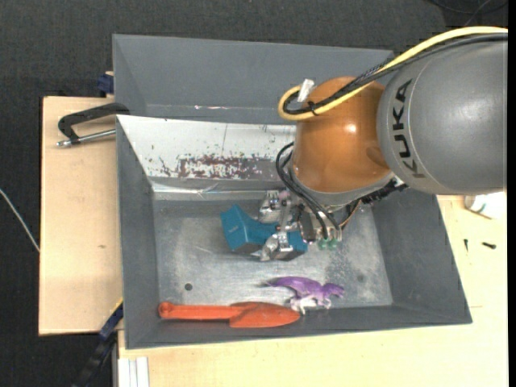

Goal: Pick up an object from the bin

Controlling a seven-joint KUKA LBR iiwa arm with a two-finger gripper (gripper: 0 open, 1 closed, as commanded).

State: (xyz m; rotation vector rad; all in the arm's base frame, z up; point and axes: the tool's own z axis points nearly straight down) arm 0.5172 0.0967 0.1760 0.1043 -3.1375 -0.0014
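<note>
My gripper (276, 226) reaches down into the middle of the bin, just right of a blue blocky object (241, 229). Its metal fingertips stand at the blue object's right side, one near its upper edge and one at its lower edge, touching or nearly touching it. Whether the blue object sits between the fingers I cannot tell. A purple toy dinosaur (307, 290) lies a little below the gripper on the bin floor.
An orange tool with a long handle (228, 314) lies along the bin's front wall, left of the dinosaur. The arm with its orange cover and cables hangs over the bin's right half.
</note>
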